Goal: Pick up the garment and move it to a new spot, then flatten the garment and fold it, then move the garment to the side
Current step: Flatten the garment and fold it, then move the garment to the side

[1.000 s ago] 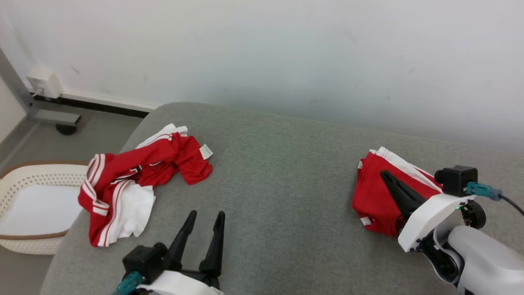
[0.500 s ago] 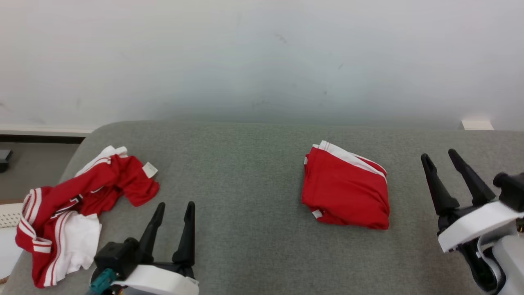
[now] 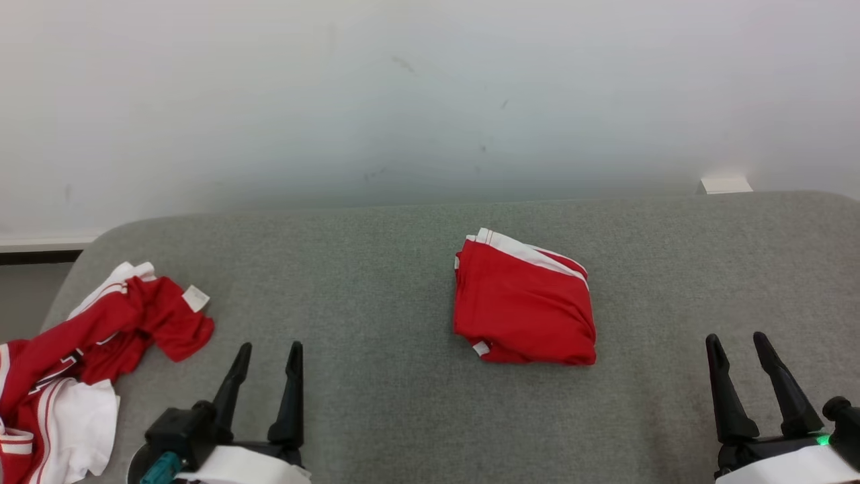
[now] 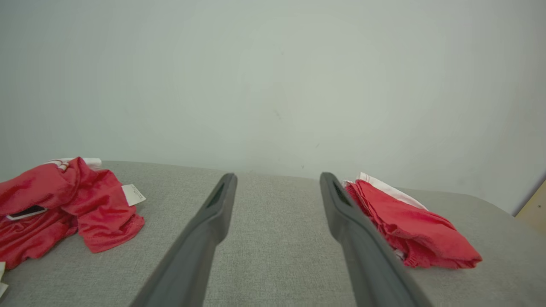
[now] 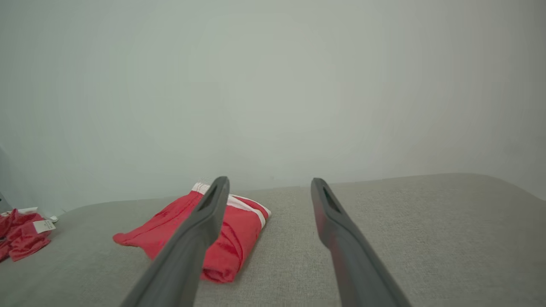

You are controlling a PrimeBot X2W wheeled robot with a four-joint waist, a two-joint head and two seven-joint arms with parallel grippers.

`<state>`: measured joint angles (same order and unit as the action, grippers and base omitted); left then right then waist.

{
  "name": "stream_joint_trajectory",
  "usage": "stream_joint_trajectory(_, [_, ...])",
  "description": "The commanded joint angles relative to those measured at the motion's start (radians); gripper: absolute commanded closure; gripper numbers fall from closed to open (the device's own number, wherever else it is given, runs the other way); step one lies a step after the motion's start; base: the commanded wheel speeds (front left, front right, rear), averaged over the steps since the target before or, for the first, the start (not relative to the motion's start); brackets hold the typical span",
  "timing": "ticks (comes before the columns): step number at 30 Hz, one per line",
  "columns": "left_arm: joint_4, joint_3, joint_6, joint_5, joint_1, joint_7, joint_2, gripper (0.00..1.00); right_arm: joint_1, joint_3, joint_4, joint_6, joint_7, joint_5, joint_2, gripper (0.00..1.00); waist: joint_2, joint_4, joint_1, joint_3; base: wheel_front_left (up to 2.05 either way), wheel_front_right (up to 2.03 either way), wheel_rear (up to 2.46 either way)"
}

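Head view shows you the folded garment (image 3: 524, 312) lying free right of centre on the surface (image 3: 376, 269), both left gripper (image 3: 267, 349) and right gripper (image 3: 738, 339) wide and empty: set-aside looks done, so reach next for the crumpled garment (image 3: 101, 333).

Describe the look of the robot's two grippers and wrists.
The left gripper and right gripper each have two long, dark, tapering fingers on a black base with a white wrist shell. A teal connector sits by the left wrist; a small green light glows on the right. The wrist views show a slot near each fingertip.
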<state>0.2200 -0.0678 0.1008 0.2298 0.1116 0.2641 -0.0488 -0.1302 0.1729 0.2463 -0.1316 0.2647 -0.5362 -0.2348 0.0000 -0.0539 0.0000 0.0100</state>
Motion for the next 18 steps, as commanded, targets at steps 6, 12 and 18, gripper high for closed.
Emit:
stream_joint_trajectory(6, [-0.014,0.013,-0.005,-0.033,-0.039,0.000,-0.003,0.00,0.062,-0.059,-0.041,0.002,-0.001,0.059,0.053,0.00,0.0000,-0.018,0.0000,-0.006,0.00,0.00,0.00])
stream_joint_trajectory(12, [-0.021,0.008,-0.011,-0.031,-0.040,0.000,-0.003,0.00,0.050,-0.074,-0.039,0.002,-0.001,0.065,0.057,0.00,0.0000,-0.011,0.0000,-0.007,0.00,0.00,0.00])
stream_joint_trajectory(18, [-0.018,-0.005,-0.010,-0.034,-0.029,0.000,-0.003,0.00,0.042,-0.078,-0.028,0.002,-0.001,0.067,0.052,0.00,0.0000,0.011,0.0000,-0.006,0.00,0.00,0.00])
